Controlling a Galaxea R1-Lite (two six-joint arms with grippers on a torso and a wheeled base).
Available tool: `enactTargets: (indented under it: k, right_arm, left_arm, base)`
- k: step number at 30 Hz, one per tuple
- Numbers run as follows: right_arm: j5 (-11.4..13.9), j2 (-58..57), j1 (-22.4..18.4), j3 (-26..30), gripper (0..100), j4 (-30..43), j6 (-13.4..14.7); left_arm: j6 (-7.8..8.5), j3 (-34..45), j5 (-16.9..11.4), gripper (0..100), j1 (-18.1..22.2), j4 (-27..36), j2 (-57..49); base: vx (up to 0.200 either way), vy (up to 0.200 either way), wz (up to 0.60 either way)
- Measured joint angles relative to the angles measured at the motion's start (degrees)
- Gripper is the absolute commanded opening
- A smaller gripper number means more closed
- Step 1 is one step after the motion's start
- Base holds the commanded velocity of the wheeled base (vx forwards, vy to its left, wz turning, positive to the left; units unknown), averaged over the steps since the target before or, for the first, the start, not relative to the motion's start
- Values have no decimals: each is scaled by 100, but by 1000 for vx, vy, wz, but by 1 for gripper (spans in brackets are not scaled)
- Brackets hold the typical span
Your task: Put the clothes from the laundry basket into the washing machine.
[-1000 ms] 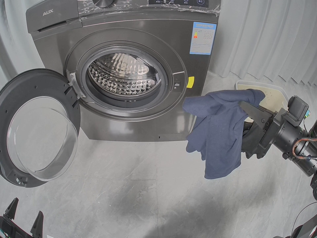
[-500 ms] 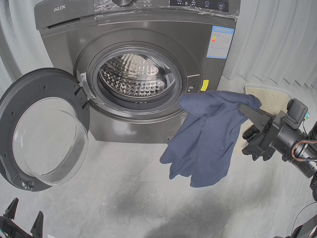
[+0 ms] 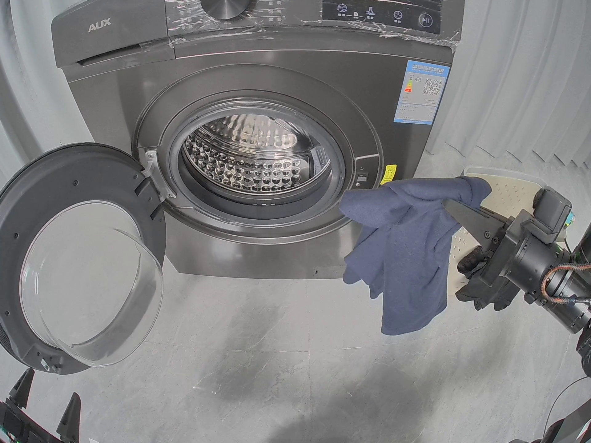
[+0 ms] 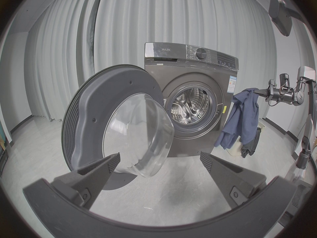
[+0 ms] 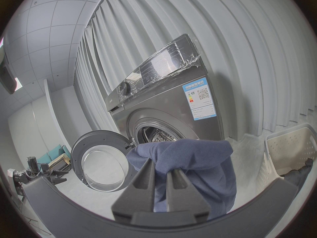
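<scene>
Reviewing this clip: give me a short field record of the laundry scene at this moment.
Washer: dark grey front-loading washing machine, round door swung open, steel drum shows no clothes
Held item: navy blue cloth garment, hanging right of the opening
Right gripper: shut on the garment
Left gripper: open, low, empty
Basket: white perforated plastic laundry basket on the floor, black garment draped over its rim

The washing machine (image 3: 246, 50) stood ahead, its door (image 3: 74, 253) open to the left. The garment (image 3: 409, 247) hung from the right gripper (image 3: 457, 208), right of the drum (image 3: 252, 155), in front of the laundry basket (image 3: 523, 192).
</scene>
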Motion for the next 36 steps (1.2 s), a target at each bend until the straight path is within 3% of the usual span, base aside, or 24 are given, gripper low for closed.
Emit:
enactTargets:
  k: [12,19,23,36]
  right_arm:
    - [-72,141,223,-16,0,52,2]
    - [-505,475,725,-184,0,-9,184]
    - [-610,703,937,-355,0,-39,315]
    - [-684,1365,1136,-868,0,-411,304]
  left_arm:
    - [49,0,10,100,0,-5,0]
    - [52,0,10,100,6,-7,0]
    - [68,0,13,100,13,-12,0]
    - [201,0,-23,100,17,-32,0]
  base:
    - [0,33,0]
    - [0,0,0]
    - [0,0,0]
    - [0,0,0]
